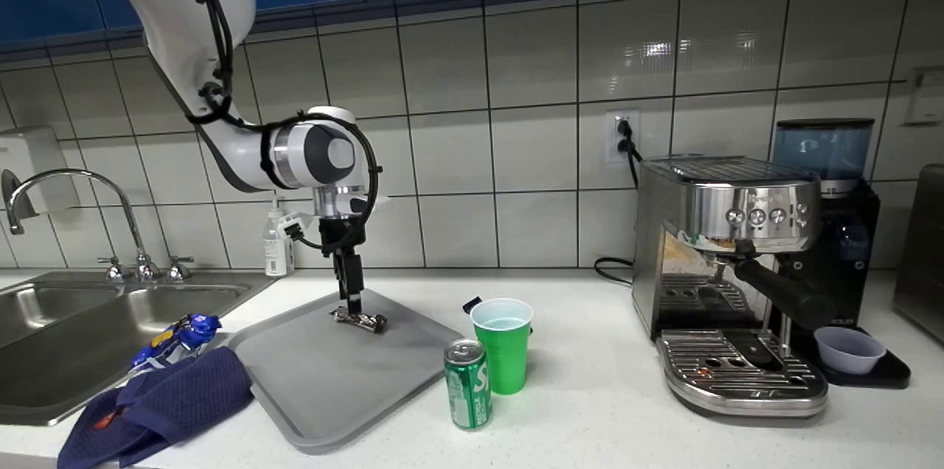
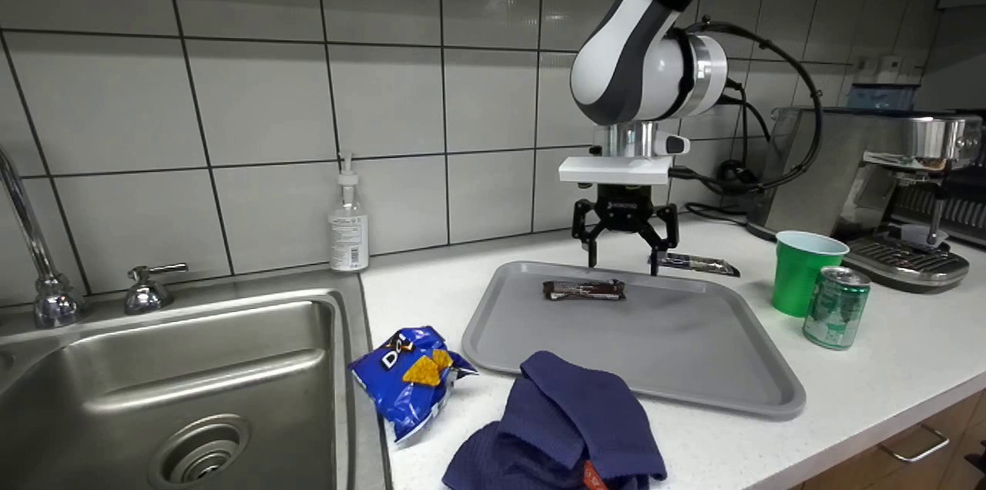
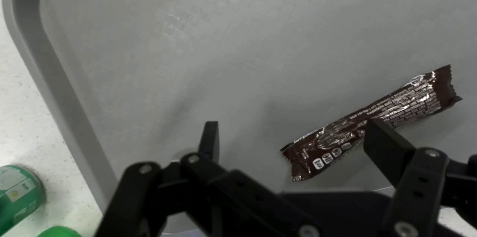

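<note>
Gripper (image 3: 291, 131), foremost in the wrist view: jaws spread, nothing held between them. Brown wrapped bar (image 3: 354, 127): on the gray tray (image 2: 678, 351), below the gripper and apart from it. In the wrist view, one end shows between the fingertips (image 3: 211, 138), the other beyond; the long axis slants, nearer along the finger-to-finger line than across it. Green cup (image 1: 509, 358) and green can (image 1: 464, 384): beside the tray, on the counter (image 1: 590, 417).

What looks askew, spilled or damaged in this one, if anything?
Slightly askew: the tray sits at an angle to the wall, and the towel beside it lies crumpled rather than folded. The bar on the tray shows no visible tear, and I see no spill.
</note>
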Robot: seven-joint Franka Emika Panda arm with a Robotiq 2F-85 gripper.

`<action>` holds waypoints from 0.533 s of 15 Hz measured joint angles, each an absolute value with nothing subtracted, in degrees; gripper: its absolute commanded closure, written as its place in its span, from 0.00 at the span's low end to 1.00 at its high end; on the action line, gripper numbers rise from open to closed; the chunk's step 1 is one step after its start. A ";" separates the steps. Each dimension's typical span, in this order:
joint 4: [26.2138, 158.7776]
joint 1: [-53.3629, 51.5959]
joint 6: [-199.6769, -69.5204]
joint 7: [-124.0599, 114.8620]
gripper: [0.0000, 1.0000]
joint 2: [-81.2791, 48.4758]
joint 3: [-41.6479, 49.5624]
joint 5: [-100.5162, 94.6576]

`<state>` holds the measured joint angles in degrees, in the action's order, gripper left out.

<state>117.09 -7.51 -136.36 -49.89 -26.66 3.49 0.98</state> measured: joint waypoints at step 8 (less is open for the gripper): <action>112.05 -8.34 -136.32 -55.68 0.00 -31.47 3.49 3.19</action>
